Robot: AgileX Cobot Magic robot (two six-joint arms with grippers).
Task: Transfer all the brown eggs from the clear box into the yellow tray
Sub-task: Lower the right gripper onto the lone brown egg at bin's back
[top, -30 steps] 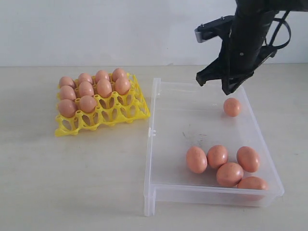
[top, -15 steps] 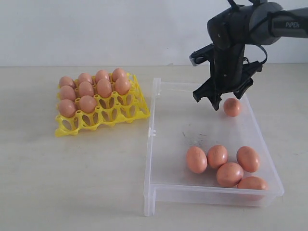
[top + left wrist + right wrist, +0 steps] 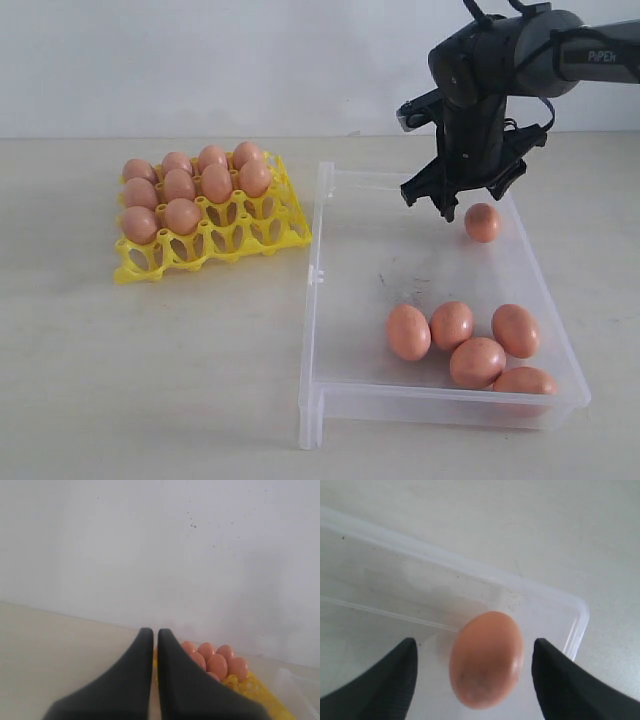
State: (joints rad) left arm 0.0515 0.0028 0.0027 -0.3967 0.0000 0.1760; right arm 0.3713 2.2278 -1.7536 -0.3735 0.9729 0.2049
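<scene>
Item: egg transfer, partly done. Yellow tray (image 3: pixel 232 246): 10 brown eggs (image 3: pixel 217 183) seated, filling the two far rows plus 2 cups at the left of the third row; 6 cups empty (rest of third row, whole near row). Clear box (image 3: pixel 312 330): 6 eggs left, so by my count 10 of 16 moved. Of those 6, a cluster of 5 (image 3: pixel 452 325) sits toward the near end, and a lone egg (image 3: pixel 482 222) lies by the far right wall. Right gripper (image 3: pixel 468 203): released, jaws spread wide either side of the lone egg, gap visible on both sides in the right wrist view, nothing held; likely next pick. Left gripper (image 3: pixel 152 636): clenched, fingers together, empty, aimed toward the tray. Not clear/hidden: left arm absent from the exterior view; the egg nearest the box's front right corner (image 3: pixel 525 381) is part-covered by a neighbour and the front wall; the tray is cut off in the left wrist view; right gripper's height above the box floor is hard to judge.
</scene>
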